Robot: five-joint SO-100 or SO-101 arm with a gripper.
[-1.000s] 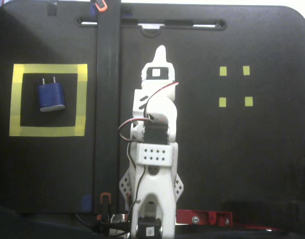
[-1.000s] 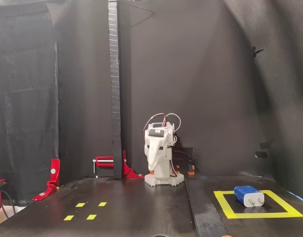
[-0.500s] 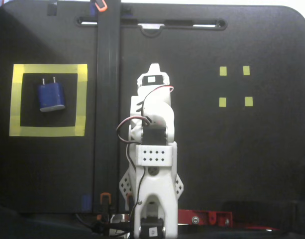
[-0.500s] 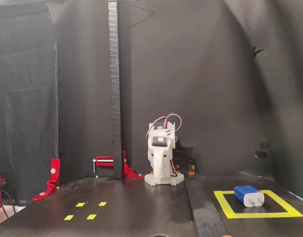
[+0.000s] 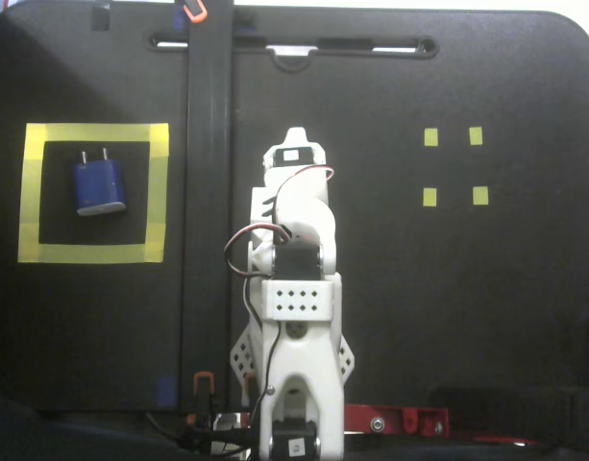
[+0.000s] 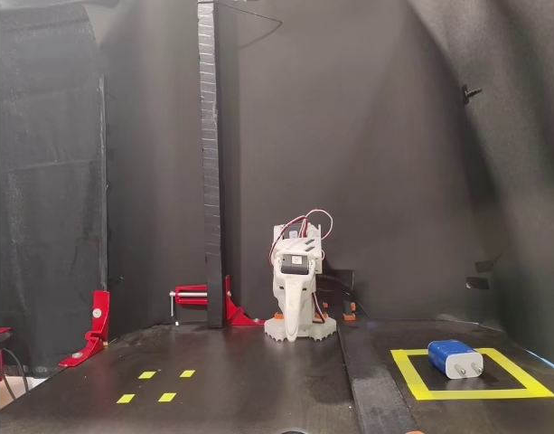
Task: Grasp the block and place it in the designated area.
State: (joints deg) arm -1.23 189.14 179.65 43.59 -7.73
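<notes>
Block (image 5: 99, 185) is the thing I'm tracking, but going big to small: the black surface (image 5: 467, 317) is filling nearly the whole top-down fixed view, and in the low front fixed view it (image 6: 240, 389) is running back to a dark curtain wall. A tall black post (image 6: 209, 163) is standing upright behind and to the left of the arm there; from above a separate long dark strip (image 5: 208, 221) is showing, running top to bottom between the arm and the yellow square.

I'm seeing the white arm (image 5: 296, 317) folded back over its base, sitting mid-surface, with red and black wires looping off it. The tool (image 6: 295, 327) is pointing down in front of the base in the front view; from above only its top end (image 5: 295, 134) is peeking out. I cannot tell how the jaws are standing, and nothing is showing between them.

The designated area (image 5: 159, 192) is lying at the left of the top-down view and at the right of the front view (image 6: 412, 375). The block (image 6: 455, 357) is resting flat inside its black centre, touching no tape, prongs pointing to the top edge in the top-down view, well apart from the tool.

Red clamps (image 6: 200, 303) are sitting by the post. Four tiny yellow markers (image 5: 454, 165) are lying on the far side from the square.
</notes>
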